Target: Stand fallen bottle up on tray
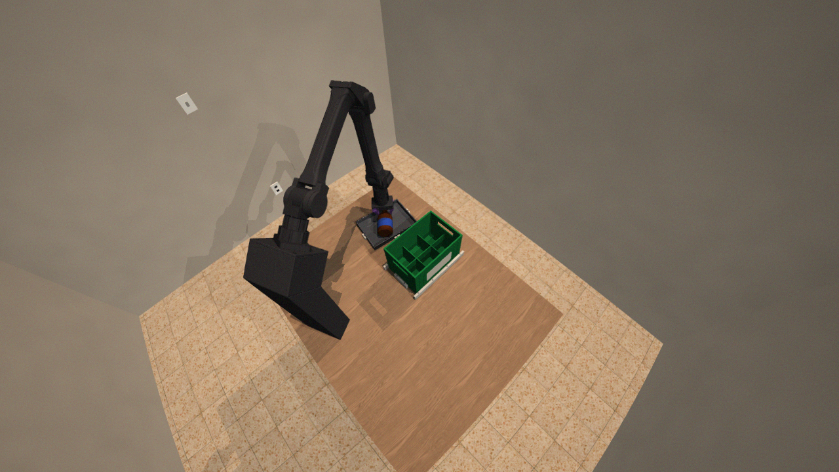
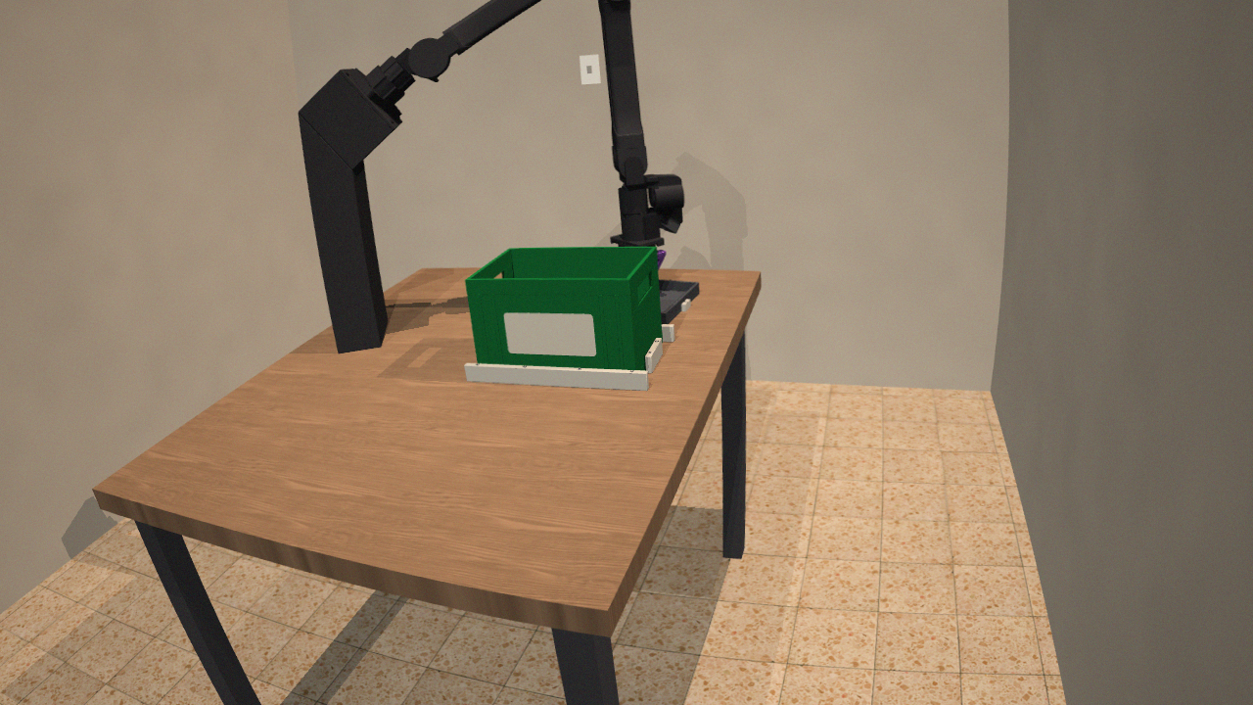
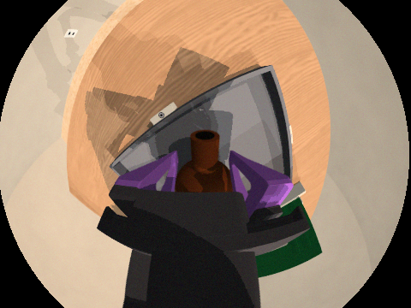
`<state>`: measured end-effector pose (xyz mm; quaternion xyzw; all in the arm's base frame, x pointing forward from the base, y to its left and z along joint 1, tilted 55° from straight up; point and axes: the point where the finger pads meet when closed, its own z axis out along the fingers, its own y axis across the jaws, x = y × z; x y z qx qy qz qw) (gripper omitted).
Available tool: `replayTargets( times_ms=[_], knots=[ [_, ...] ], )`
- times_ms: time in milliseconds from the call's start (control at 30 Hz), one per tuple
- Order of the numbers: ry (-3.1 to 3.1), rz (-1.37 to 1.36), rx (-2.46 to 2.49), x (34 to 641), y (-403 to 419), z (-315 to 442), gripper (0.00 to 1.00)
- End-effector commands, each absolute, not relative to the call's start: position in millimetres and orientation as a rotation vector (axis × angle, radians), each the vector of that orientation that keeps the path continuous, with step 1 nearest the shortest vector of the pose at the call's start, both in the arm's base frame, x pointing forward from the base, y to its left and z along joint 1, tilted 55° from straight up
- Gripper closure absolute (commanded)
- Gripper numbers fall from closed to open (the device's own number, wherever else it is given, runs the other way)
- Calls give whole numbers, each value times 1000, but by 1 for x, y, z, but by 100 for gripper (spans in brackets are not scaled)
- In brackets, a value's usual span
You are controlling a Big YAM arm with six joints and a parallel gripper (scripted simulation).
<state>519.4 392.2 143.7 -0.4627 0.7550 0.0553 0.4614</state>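
Note:
A brown bottle (image 1: 384, 224) (image 3: 205, 150) with a blue label lies on its side on the dark grey tray (image 1: 403, 213) (image 2: 679, 292) (image 3: 252, 109), behind the green crate (image 1: 423, 251) (image 2: 560, 306) (image 3: 293, 246). My gripper (image 1: 382, 208) (image 3: 203, 155) points straight down at the tray. It is open, and its purple fingers stand on either side of the bottle's shoulder, near the neck. I cannot tell whether they touch the bottle. In the exterior view the crate hides the bottle and most of the fingers.
The crate has several empty compartments and sits in a white base frame (image 2: 555, 376) right beside the tray. Tray and crate stand near the far right part of the wooden table (image 1: 422, 352) (image 2: 420, 473). The arm's black base (image 1: 291, 275) stands at the table's left side.

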Motion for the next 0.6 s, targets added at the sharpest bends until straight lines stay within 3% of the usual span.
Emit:
replayTargets(
  times_ms=[0,67,100,567],
  knots=[
    [1868,142,-1139,522,400,132,39],
    [1868,142,-1139,522,400,132,39],
    [1868,142,-1139,522,400,132,100],
    [1883,135,-1150,521,394,126,100]
  ],
)
